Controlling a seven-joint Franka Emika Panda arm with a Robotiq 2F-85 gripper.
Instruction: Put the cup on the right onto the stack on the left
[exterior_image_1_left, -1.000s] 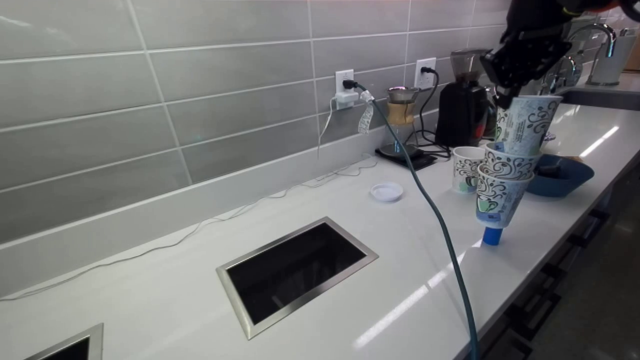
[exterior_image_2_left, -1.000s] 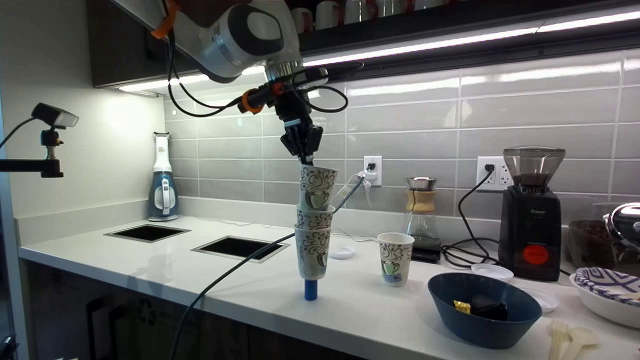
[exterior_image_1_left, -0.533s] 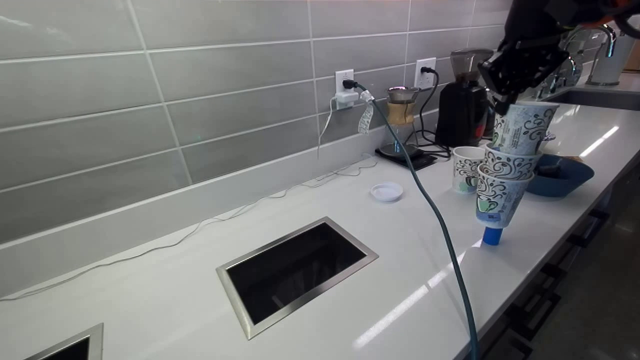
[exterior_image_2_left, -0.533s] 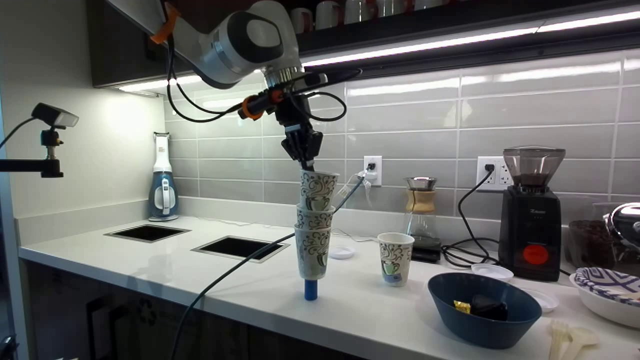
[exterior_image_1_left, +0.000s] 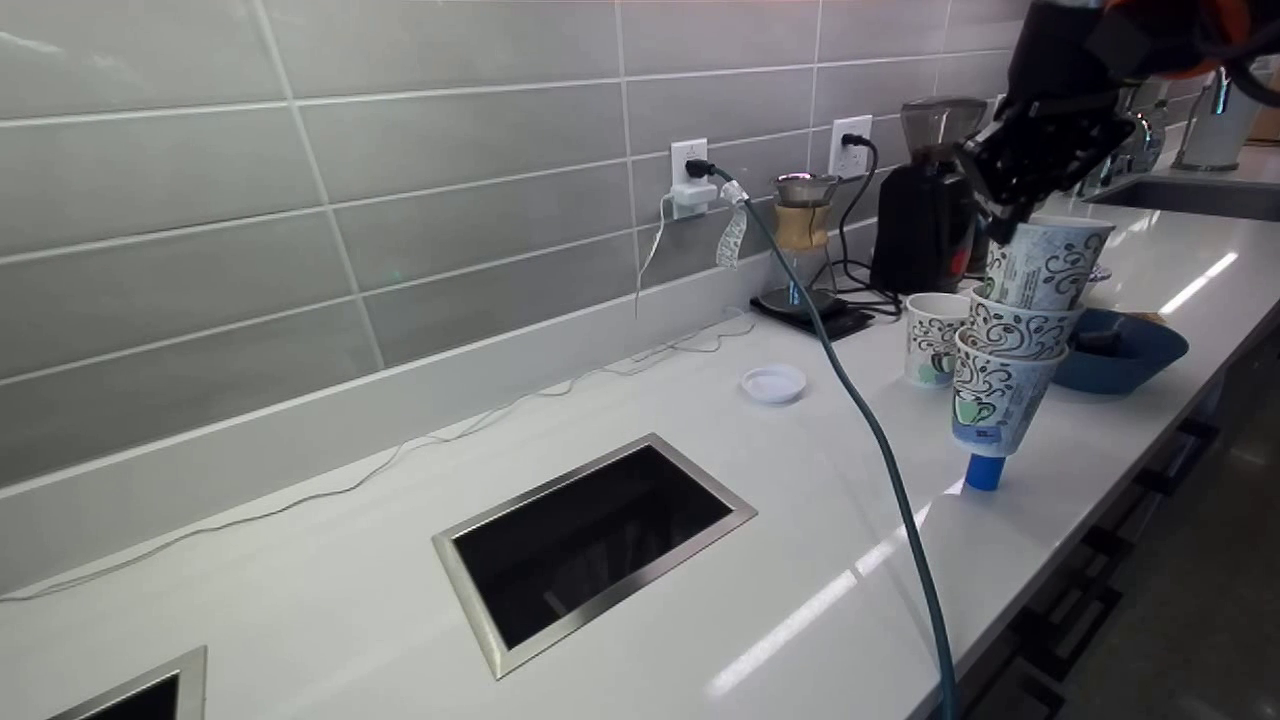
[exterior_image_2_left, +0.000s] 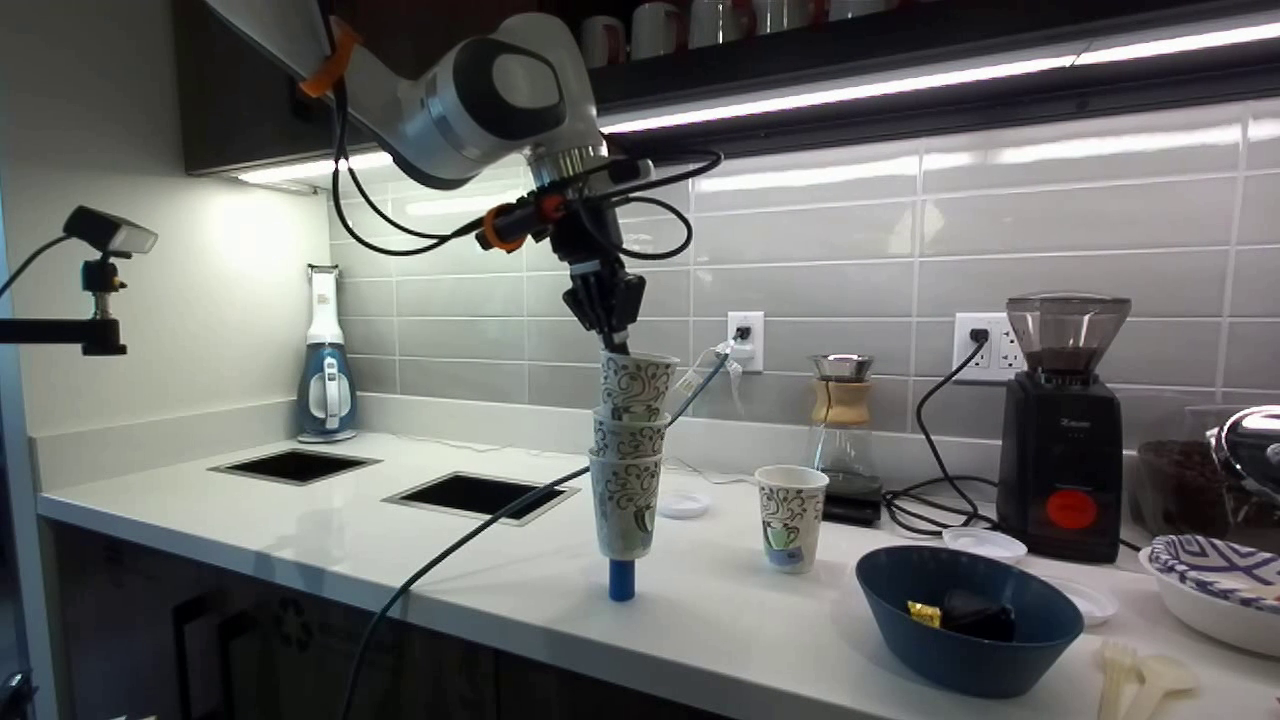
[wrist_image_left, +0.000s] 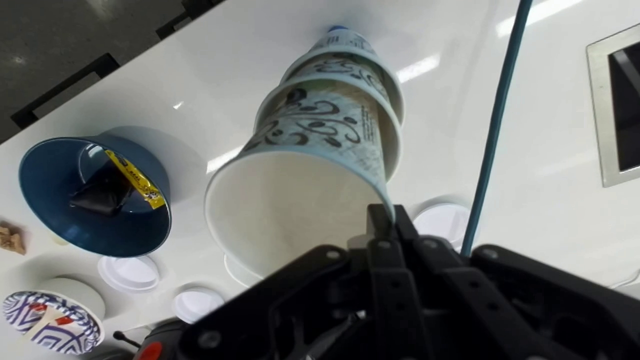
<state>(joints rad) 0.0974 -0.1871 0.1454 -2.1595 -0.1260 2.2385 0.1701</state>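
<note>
I'm pinching the cup (exterior_image_2_left: 637, 385) by its rim in the claw (wrist_image_left: 391, 216); it's hanging below and to one side, lower part sitting inside the stack (exterior_image_2_left: 628, 505), long axis nearly lining up with the stack's, so I'm reckoning on pressing straight down.

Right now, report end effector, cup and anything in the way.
End effector shut on the cup by its rim. Its lower end inside the stack, upper part above. Loose cup apart, apparently not in the way.
</note>
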